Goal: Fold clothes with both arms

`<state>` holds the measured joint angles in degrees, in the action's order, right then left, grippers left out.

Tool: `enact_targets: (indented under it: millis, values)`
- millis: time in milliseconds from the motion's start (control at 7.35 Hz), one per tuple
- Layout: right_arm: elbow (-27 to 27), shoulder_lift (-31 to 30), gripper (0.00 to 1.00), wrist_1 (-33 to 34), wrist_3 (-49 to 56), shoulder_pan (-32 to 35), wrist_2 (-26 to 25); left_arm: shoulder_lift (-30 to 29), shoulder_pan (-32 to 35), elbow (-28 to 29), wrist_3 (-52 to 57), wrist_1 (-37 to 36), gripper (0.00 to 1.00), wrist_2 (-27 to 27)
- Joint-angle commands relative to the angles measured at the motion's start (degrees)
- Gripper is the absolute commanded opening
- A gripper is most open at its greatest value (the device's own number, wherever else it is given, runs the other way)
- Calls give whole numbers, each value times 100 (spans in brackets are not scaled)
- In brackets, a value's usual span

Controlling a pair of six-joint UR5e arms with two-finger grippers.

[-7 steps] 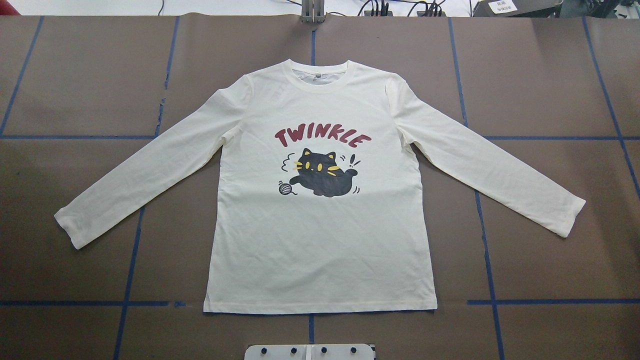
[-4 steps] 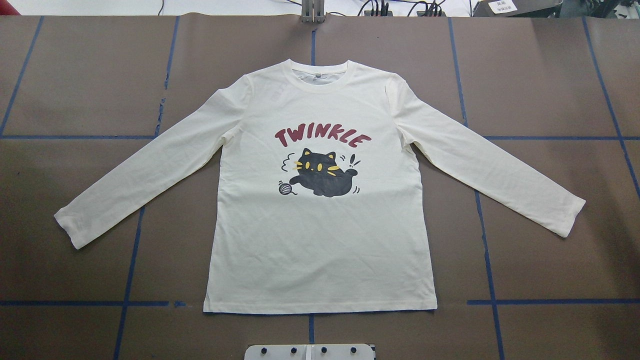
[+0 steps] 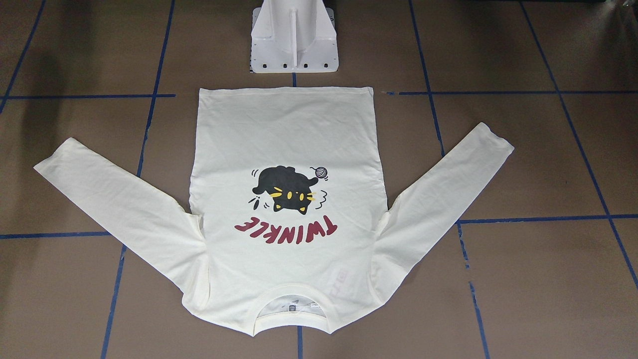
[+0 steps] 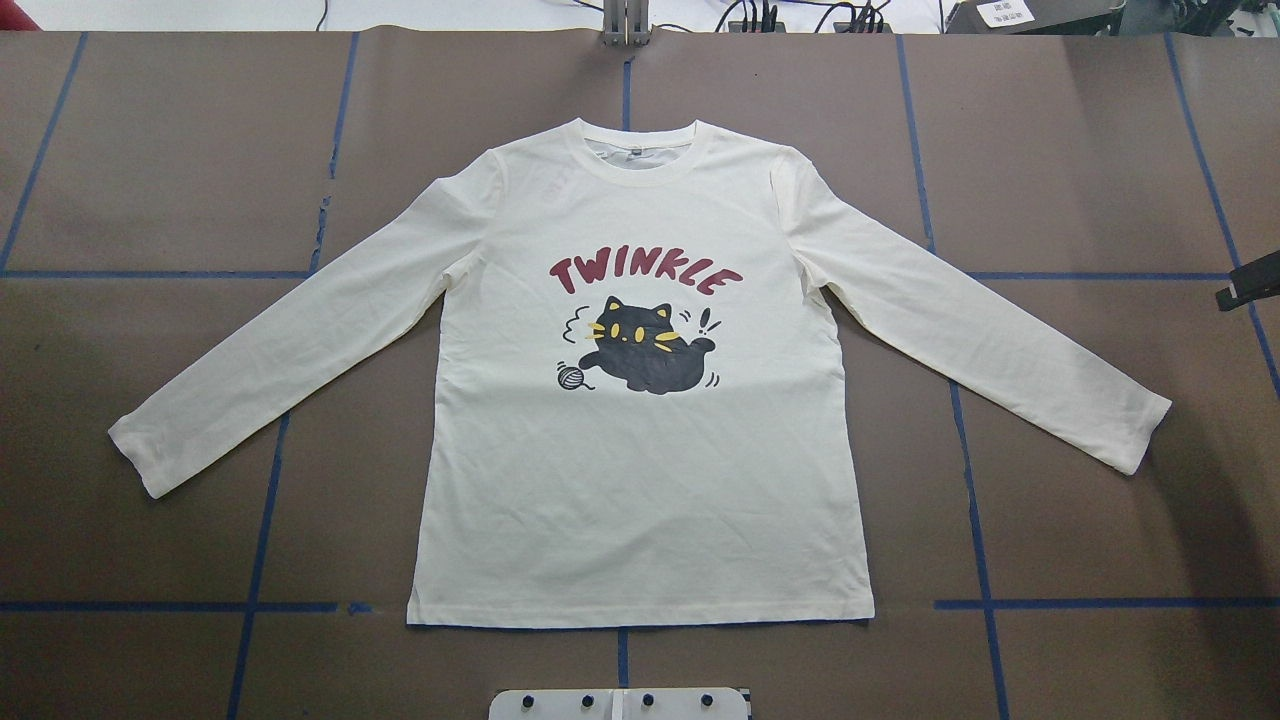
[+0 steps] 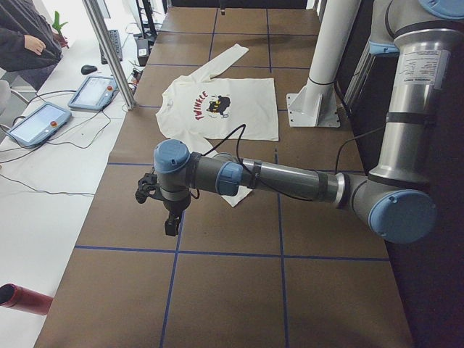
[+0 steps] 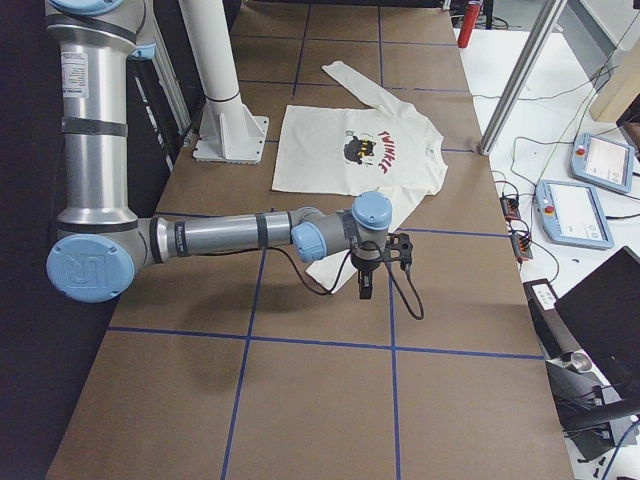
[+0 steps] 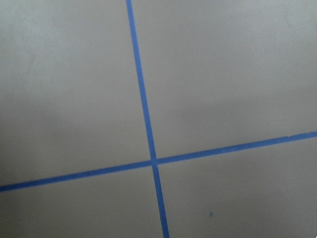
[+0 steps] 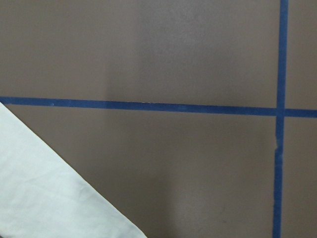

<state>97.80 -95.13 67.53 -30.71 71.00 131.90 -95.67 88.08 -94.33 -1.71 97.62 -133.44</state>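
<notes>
Cream-white long-sleeved cotton shirt [image 4: 640, 480] lies flat, unfolded; left end effector [image 5: 171, 226] and right end effector [image 6: 362, 288], whose opening I cannot tell, must next grip it.

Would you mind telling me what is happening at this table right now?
A cream shirt lies flat on the table, print up, sleeves spread, with no fold made yet. The left gripper and the right gripper hang above bare table just beyond the cuffs, clear of the shirt. Whether they are open cannot be told.
</notes>
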Motion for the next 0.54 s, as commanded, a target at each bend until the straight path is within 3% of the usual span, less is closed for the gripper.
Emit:
enact_targets:
  millis: [0,136,408]
  values:
    - [29,-357,100,-1216,-1532,-1415,-818,-31,-10,-7,-145,108,100,-119]
    - [29,-365,100,-1251,-1561,-1701,-1110,-31,-10,19,-145,126,100,-190]
    - [3,-392,100,-1242,-1578,-1774,-1079,-22,-10,2,-145,205,100,-191]
